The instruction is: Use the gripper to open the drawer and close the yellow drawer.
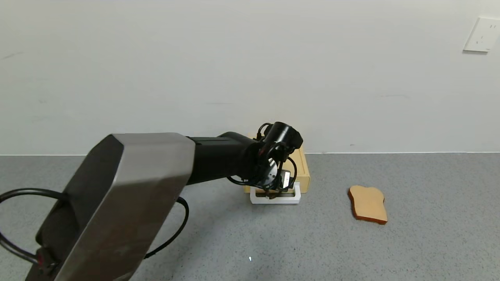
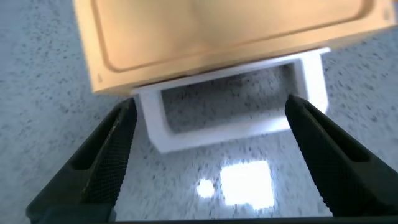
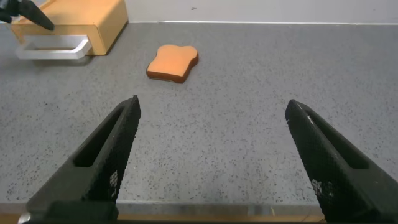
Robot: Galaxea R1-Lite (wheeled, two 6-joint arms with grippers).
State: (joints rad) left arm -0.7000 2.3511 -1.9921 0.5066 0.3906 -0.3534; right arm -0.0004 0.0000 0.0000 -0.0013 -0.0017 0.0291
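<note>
The pale-yellow drawer box (image 1: 300, 171) stands against the wall, its white loop handle (image 1: 275, 199) facing me. No tray shows sticking out of the casing. My left gripper (image 1: 269, 194) is above the handle. In the left wrist view it (image 2: 210, 106) is open, one black finger (image 2: 106, 158) on each side of the handle (image 2: 230, 132), with the box top (image 2: 224, 37) beyond. My right gripper (image 3: 211, 102) is open and empty, well above the table off to the right, out of the head view. Its view shows the box (image 3: 74, 22) far off.
A tan toast-shaped slice (image 1: 367, 204) lies flat on the grey table to the right of the box, also in the right wrist view (image 3: 173, 62). A white wall socket (image 1: 481, 34) is at the upper right. The left arm's grey upper link (image 1: 117, 203) fills the near left.
</note>
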